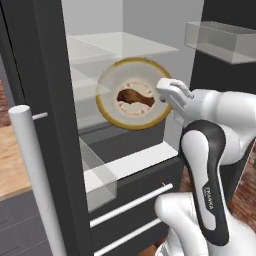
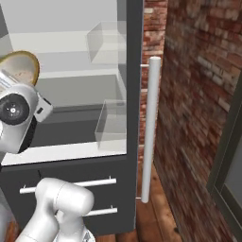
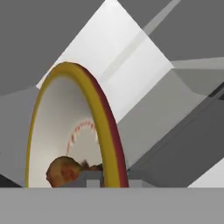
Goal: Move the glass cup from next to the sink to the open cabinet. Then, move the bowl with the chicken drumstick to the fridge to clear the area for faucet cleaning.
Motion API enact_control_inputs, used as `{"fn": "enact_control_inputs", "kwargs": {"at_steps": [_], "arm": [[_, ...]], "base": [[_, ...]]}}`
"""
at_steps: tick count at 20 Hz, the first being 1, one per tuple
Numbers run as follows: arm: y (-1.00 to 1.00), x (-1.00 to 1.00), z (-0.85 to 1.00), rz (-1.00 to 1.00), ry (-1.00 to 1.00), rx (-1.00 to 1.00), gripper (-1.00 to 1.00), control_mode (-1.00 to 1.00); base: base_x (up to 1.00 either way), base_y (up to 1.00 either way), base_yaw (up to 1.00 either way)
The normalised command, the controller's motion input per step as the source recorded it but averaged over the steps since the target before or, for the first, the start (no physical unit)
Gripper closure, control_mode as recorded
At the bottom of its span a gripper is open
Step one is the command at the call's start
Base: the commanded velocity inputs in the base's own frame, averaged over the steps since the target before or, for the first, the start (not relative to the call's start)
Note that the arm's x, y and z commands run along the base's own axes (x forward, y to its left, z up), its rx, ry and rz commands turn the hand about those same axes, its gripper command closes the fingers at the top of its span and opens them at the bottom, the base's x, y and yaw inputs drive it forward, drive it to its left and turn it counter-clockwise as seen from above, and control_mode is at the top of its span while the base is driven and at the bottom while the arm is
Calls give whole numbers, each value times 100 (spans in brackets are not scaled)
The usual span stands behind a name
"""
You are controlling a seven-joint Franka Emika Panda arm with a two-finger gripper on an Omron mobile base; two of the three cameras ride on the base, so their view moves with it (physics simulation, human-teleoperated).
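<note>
Gripped by its golden-tan rim, the round cream-centred bowl (image 1: 134, 93) hangs tilted before the open black fridge (image 1: 125, 165), brown chicken drumstick (image 1: 135, 98) inside. With the pincer (image 1: 169, 95) nearly closed on it, I'd judge levelling it onto a glass shelf (image 1: 122, 45) comes next.

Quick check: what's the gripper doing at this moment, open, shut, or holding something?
Gripper: shut on the rim of the bowl, carrying it with the chicken drumstick in front of the open fridge.
</note>
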Motion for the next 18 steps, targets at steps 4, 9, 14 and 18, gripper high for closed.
{"fn": "enact_control_inputs", "kwargs": {"at_steps": [4, 9, 14, 18], "arm": [[-1, 12, 99, -40, 0, 9, 100, -100], [-8, 9, 90, -39, 15, 25, 100, -100], [-13, 7, 38, -24, 31, 37, 100, -100], [0, 3, 1, -2, -2, 15, 100, -100]], "base": [[0, 0, 0], [0, 0, 0], [0, 0, 0], [0, 0, 0]]}}
